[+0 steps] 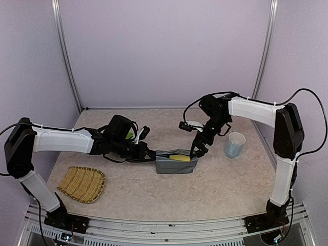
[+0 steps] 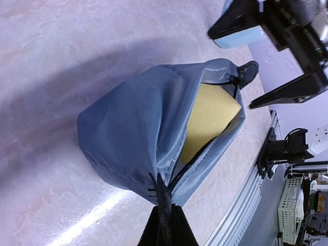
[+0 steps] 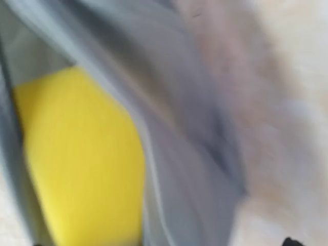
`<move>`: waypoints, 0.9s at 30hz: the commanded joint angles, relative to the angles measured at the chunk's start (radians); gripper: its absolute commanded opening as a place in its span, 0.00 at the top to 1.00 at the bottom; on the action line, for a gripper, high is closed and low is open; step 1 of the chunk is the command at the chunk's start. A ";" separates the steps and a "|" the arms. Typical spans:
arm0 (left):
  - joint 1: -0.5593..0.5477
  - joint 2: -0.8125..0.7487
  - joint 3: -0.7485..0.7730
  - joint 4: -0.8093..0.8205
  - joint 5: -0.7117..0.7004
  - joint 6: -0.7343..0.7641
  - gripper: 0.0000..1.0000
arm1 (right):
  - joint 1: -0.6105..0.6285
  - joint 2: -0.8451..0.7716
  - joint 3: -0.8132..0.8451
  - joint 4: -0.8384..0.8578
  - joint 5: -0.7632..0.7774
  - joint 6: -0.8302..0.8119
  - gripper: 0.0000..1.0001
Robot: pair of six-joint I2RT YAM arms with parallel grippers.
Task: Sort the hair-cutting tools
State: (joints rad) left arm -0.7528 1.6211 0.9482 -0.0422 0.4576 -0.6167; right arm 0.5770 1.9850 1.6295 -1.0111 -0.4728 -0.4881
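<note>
No scissors, clipper or clipper guard shows in any view. A grey fabric pouch (image 1: 176, 163) lies at the table's middle with its zipper open and a yellow sponge (image 1: 180, 158) inside. My left gripper (image 1: 151, 154) is shut on the pouch's left end; in the left wrist view the closed fingers (image 2: 164, 207) pinch the fabric (image 2: 128, 128) by the zipper, and the sponge (image 2: 207, 115) shows in the opening. My right gripper (image 1: 199, 148) hangs open at the pouch's right end, its fingers (image 2: 287, 92) apart beside the zipper pull (image 2: 248, 72). The right wrist view is blurred and shows only the sponge (image 3: 82, 164) and pouch fabric (image 3: 189, 154).
A pale blue cup (image 1: 234, 145) stands right of the pouch. A woven bamboo tray (image 1: 82, 183) lies at the front left. Walls close the table at the back and both sides.
</note>
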 commanded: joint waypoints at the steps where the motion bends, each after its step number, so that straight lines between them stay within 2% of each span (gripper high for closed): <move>1: 0.010 -0.044 0.108 -0.190 -0.139 0.151 0.89 | -0.088 -0.107 -0.016 -0.023 -0.079 0.008 0.00; 3: 0.008 -0.055 0.166 -0.299 -0.256 0.211 0.75 | -0.127 -0.136 -0.061 -0.001 -0.107 0.021 0.00; 6: -0.002 -0.086 0.221 -0.338 -0.397 0.256 0.55 | -0.174 -0.146 -0.110 0.002 -0.175 0.026 0.00; 9: -0.023 -0.089 0.271 -0.325 -0.480 0.278 0.52 | -0.181 -0.119 -0.141 -0.022 -0.234 0.021 0.01; 11: -0.078 -0.090 0.292 -0.276 -0.562 0.296 0.51 | -0.181 -0.104 -0.156 -0.026 -0.270 0.014 0.06; 12: -0.112 -0.089 0.297 -0.241 -0.605 0.320 0.49 | -0.181 -0.098 -0.159 -0.026 -0.281 0.015 0.08; 13: -0.138 -0.082 0.297 -0.202 -0.622 0.349 0.39 | -0.181 -0.089 -0.161 -0.023 -0.290 0.016 0.11; 16: -0.158 -0.009 0.321 -0.109 -0.530 0.354 0.20 | -0.181 -0.055 -0.147 -0.033 -0.321 0.019 0.24; 17: -0.152 0.026 0.343 -0.095 -0.479 0.339 0.06 | -0.181 -0.041 -0.141 -0.040 -0.337 0.017 0.29; 18: -0.146 0.065 0.369 -0.108 -0.425 0.327 0.02 | -0.180 -0.027 -0.133 -0.050 -0.357 0.013 0.32; 20: -0.142 0.136 0.433 -0.157 -0.346 0.338 0.07 | -0.181 -0.008 -0.121 -0.063 -0.388 0.009 0.35; 22: -0.155 0.179 0.462 -0.182 -0.293 0.374 0.20 | -0.181 0.004 -0.122 -0.063 -0.401 0.009 0.38; 25: -0.164 0.221 0.479 -0.190 -0.198 0.390 0.45 | -0.180 0.011 -0.128 -0.064 -0.419 0.009 0.45; 27: -0.164 0.253 0.496 -0.202 -0.156 0.381 0.72 | -0.181 0.014 -0.130 -0.063 -0.440 0.009 0.47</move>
State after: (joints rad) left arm -0.9062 1.8336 1.3941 -0.2195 0.1535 -0.2615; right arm 0.3916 1.9903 1.4818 -1.0534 -0.8383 -0.4759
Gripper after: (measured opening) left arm 0.490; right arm 0.547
